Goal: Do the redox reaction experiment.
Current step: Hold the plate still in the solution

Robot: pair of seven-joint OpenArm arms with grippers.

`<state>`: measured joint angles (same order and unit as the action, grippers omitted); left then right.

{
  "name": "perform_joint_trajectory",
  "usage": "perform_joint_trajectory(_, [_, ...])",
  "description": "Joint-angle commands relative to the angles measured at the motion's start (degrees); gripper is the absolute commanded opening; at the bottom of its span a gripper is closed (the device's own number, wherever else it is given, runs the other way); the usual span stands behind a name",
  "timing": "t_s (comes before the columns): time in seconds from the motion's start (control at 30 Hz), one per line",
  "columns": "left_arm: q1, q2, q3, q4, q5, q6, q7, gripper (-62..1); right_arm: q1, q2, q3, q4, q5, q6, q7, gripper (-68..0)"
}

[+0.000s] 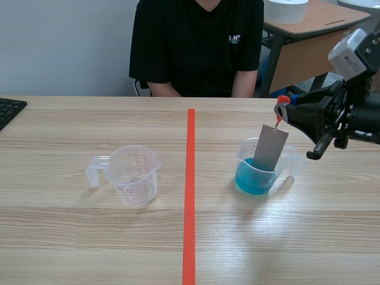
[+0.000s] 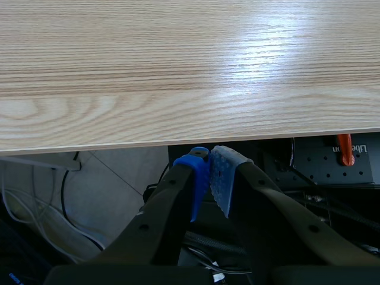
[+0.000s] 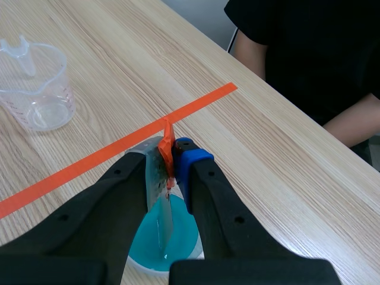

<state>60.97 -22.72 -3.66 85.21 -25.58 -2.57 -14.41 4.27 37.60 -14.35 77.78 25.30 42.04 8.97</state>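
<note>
A keyboard [image 1: 9, 110] lies at the table's [image 1: 71, 237] far left edge. The left gripper [image 2: 211, 178] hangs just off a table edge, pads pressed together on nothing. An empty clear cup [image 1: 127, 173] stands left of the table's middle. Right of the middle, a cup of blue liquid [image 1: 255, 179] holds a tilted grey metal plate [image 1: 270, 148], lower end dipped in. The right gripper [image 1: 281, 113] is clamped on the plate's red tab [image 1: 283, 100]. A person [image 1: 196, 41] sits at the far edge.

I'm seeing bright blue liquid [image 1: 252, 181] in a clear cup [image 1: 291, 161], a dull grey plate [image 1: 270, 147] with an orange-red tag [image 1: 283, 101], a second clear cup [image 1: 133, 174], an orange-red tape line [image 1: 189, 196] on the pale wood-grain table [image 1: 89, 237], and a black shirt [image 1: 196, 41].
</note>
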Motion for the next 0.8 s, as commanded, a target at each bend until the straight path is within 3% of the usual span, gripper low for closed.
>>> perform_joint_trajectory(0.0, [0.11, -0.02, 0.37, 0.68, -0.33, -0.09, -0.57, -56.0, 0.66, 0.96, -0.20, 0.22, -0.48, 0.68, -0.85, -66.2])
perform_joint_trajectory(0.5, [0.11, -0.02, 0.37, 0.68, -0.33, -0.09, -0.57, -56.0, 0.44, 1.14, 2.47, 3.32, -0.35, 0.68, -2.73, -66.2])
perform_joint_trajectory(0.77, [0.11, -0.02, 0.37, 0.68, -0.33, -0.09, -0.57, -56.0, 0.46, 1.29, 5.22, 8.24, 5.25, 0.68, -9.94, -66.2])
